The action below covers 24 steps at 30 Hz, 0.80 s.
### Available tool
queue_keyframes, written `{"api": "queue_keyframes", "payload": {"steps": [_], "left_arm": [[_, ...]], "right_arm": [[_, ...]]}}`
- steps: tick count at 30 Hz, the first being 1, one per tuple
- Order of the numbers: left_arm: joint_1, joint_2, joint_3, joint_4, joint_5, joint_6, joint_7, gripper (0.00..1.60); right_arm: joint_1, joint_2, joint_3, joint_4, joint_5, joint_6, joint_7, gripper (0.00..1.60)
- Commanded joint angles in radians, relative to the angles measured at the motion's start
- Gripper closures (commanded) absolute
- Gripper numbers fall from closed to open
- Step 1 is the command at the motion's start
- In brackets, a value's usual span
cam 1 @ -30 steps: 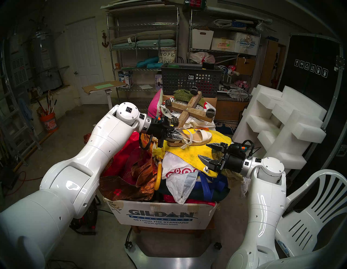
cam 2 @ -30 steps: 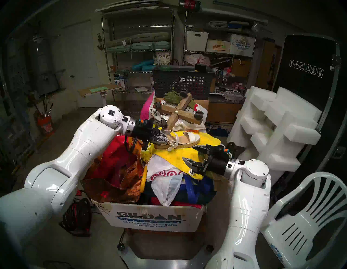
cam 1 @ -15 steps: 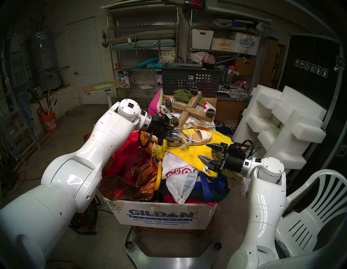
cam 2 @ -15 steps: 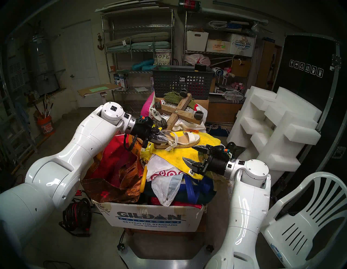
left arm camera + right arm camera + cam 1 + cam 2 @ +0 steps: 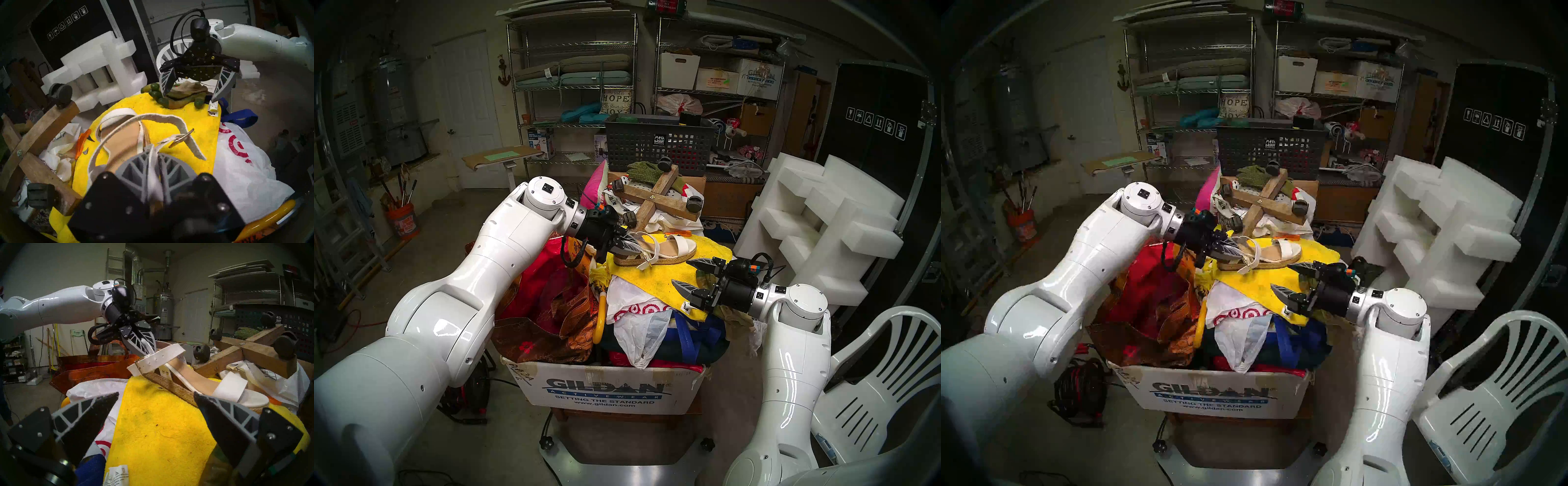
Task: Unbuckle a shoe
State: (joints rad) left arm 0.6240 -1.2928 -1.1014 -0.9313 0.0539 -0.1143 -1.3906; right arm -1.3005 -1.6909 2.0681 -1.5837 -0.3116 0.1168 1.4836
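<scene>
Sandal (image 5: 656, 250) sits on a yellow towel (image 5: 656, 278) at the top of a heaped cardboard box (image 5: 605, 390), toe band toward the right arm's side, heel toward the left arm.

Left gripper (image 5: 153, 152): fingers clenched on the cream heel strap at the back of the sandal; in the left wrist view the strap runs up between the two grey fingers. How much of the strap sits inside the grip is hidden by the fingers themselves. In the head views the fingers cover the heel end, so the contact is not readable there.

Buckle (image 5: 181, 138): small brass-coloured piece, just past the left fingertips. The ankle strap (image 5: 171, 119) arcs over it and its free end hangs loose to the side. Whether the prong is still through a hole: cannot tell, too small and seen edge-on. In the right wrist view the buckle shows only as a thin gold edge at the strap end.

Right gripper (image 5: 685, 275): jaws spread wide, nothing between them, held over the towel near the sandal's toe end, not touching it.

Green-fingered gloves (image 5: 178, 97) lie on the towel's far edge under the right gripper, partly masked by its fingers. Wooden caster cross (image 5: 656, 200) lies behind the sandal; its lower arm lies on top of plastic bags.
</scene>
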Motion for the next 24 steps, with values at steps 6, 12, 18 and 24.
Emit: {"api": "queue_keyframes", "payload": {"steps": [6,12,18,24], "left_arm": [[0.137,0.060,-0.074,-0.187,-0.026,-0.117,0.119,0.00],[0.189,0.094,-0.121,-0.276,-0.092,-0.137,0.081,0.00],[0.242,0.118,-0.151,-0.338,-0.102,-0.173,0.102,0.00],[0.280,0.122,-0.163,-0.360,-0.068,-0.250,0.154,0.00]], "right_arm": [[0.010,-0.002,0.001,-0.012,0.009,0.000,0.000,0.00],[0.010,-0.002,0.001,-0.012,0.009,0.000,0.000,0.00],[0.010,-0.002,0.001,-0.012,0.009,0.000,0.000,0.00],[0.010,-0.002,0.001,-0.012,0.009,0.000,0.000,0.00]]}}
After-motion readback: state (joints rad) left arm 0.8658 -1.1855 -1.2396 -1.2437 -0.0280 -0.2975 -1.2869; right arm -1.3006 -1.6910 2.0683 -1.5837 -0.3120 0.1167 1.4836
